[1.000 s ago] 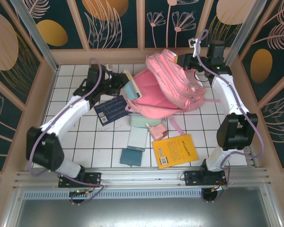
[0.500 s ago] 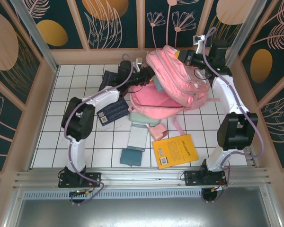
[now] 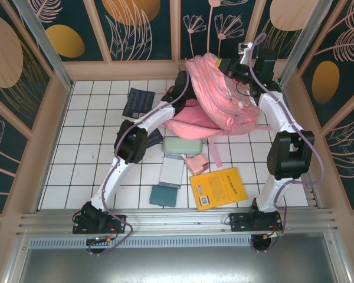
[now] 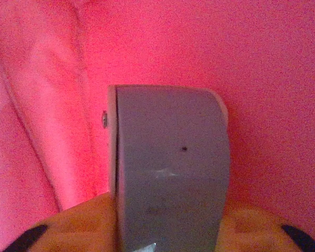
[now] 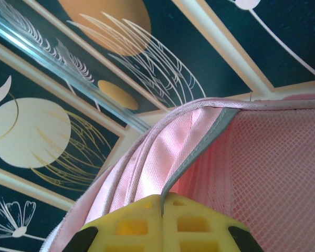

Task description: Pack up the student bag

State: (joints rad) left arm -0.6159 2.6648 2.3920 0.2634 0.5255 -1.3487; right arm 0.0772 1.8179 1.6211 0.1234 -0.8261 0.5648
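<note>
Your left gripper is inside the bag at the far side of the table, a grey block between jaws whose grip I cannot judge; release it deep, and let the right gripper, clamped on the rim, hold it up.

I can read no text from here; the yellow book, lower centre, carries dark cover print too small to read.
</note>
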